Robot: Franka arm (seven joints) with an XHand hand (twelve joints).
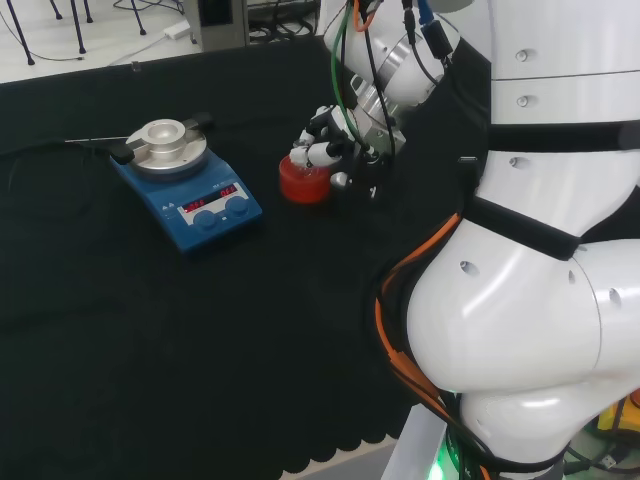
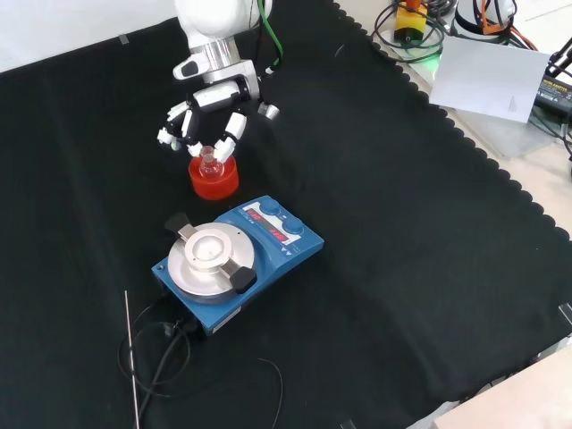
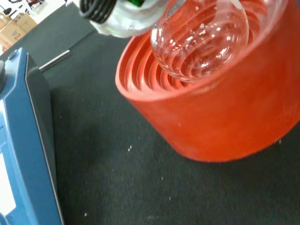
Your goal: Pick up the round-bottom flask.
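Note:
A clear round-bottom flask (image 2: 209,164) rests in a red ribbed ring stand (image 2: 214,179), just behind the blue stirrer plate in the front view. The hand (image 2: 207,114) hovers right over it, its fingertips (image 2: 225,147) hanging down on either side of the flask's neck. The thumb (image 2: 267,110) is at the neck, opposite the fingers. In the head view the hand (image 1: 327,143) covers the top of the red stand (image 1: 304,183). Up close in the wrist view, the flask's bulb (image 3: 201,37) sits in the ribbed stand (image 3: 220,117) with one finger (image 3: 117,14) beside it.
A blue stirrer plate (image 2: 234,262) with a round metal top stands in front of the stand in the front view, and to its left in the head view (image 1: 187,180). A thin rod and black cables (image 2: 143,349) lie near it. The arm's white links (image 1: 540,250) occupy the head view's right.

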